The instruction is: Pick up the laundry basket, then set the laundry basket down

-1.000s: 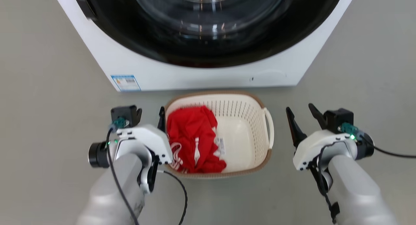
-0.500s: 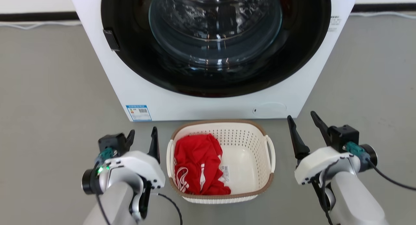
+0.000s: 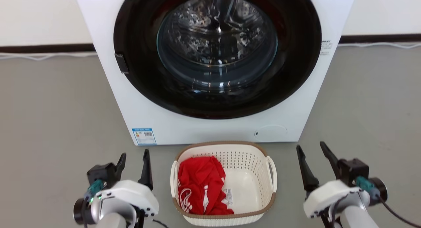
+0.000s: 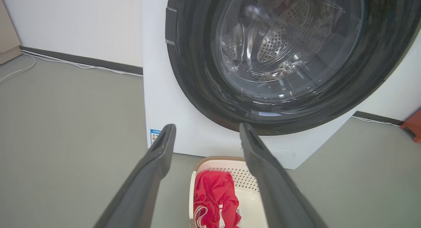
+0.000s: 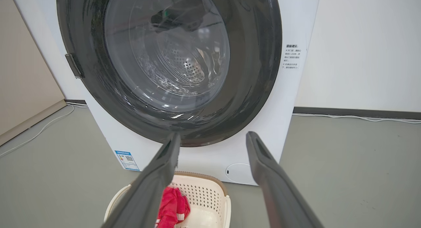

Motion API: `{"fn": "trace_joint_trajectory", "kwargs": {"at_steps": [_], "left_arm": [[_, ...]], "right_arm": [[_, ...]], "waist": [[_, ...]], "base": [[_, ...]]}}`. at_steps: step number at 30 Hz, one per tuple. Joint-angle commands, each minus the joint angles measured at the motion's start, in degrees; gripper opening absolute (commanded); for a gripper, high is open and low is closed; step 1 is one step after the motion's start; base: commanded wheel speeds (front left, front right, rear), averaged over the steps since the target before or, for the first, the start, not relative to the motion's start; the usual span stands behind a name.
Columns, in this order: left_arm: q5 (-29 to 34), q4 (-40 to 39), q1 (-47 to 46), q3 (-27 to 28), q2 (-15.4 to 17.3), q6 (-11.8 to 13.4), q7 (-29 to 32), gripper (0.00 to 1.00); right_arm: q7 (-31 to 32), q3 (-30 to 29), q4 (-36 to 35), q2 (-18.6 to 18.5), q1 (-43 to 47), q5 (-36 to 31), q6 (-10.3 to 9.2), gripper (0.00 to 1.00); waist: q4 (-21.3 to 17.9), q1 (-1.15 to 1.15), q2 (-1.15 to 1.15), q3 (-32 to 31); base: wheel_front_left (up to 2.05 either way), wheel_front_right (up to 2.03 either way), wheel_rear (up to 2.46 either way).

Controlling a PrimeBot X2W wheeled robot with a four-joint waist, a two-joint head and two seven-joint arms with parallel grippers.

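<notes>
The laundry basket (image 3: 250, 162), cream-white and perforated with a brown rim, rests on the floor just in front of the washing machine. A red garment (image 3: 199, 183) fills its left half and a barcode sticker (image 3: 228, 196) lies on its bottom. My left gripper (image 3: 133, 160) stands open to the left of the basket, apart from its left handle (image 3: 172, 175). To the right, my right gripper (image 3: 312, 154) is open too, clear of the right handle (image 3: 273, 173). Both wrist views look over the basket (image 4: 223, 167) (image 5: 204, 191) between spread fingers (image 4: 154, 165) (image 5: 164, 168).
A white front-loading washing machine (image 3: 217, 66) with a dark round door rises right behind the basket. Grey floor (image 3: 49, 122) spreads out on both sides. A white cable (image 3: 39, 57) runs along the dark skirting at the wall. An orange object (image 4: 415, 126) sits at the far right.
The head camera has tilted up and drawn back, so the basket and machine sit lower and smaller. The left gripper has come away from the basket's left handle and stands open beside it.
</notes>
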Motion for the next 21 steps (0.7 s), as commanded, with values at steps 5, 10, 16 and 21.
{"fn": "trace_joint_trajectory", "kwargs": {"at_steps": [5, 10, 16, 21], "left_arm": [[1.54, -3.96, 1.68, 4.42, 0.67, 0.68, -0.62, 1.00], [1.42, -4.83, 3.82, 6.06, 0.03, 0.38, -0.62, 1.00], [0.96, -0.88, 7.28, 4.36, -0.93, 0.35, 0.43, 0.00], [-1.68, -1.43, 7.22, 5.13, -1.01, -0.23, 1.36, 0.00]], "right_arm": [[-0.21, 0.16, -3.16, 0.23, 1.41, -1.14, 0.35, 1.00], [-0.21, -0.09, -3.93, 0.23, 2.53, -1.23, 0.35, 1.00], [0.24, -1.27, -0.21, 0.31, 5.28, 0.04, -0.05, 0.00], [1.47, -1.90, -0.66, 0.30, 5.11, 3.54, -0.04, 0.00]], "waist": [[-0.21, 0.00, 0.00, -1.68], [-0.20, 0.00, 0.00, -2.36], [-0.17, 0.00, 0.00, -2.48], [-0.14, 0.12, 0.00, -2.49]], "base": [[0.00, 0.00, 0.00], [0.00, 0.00, 0.00], [0.00, 0.00, 0.00], [0.00, 0.00, 0.00]]}}
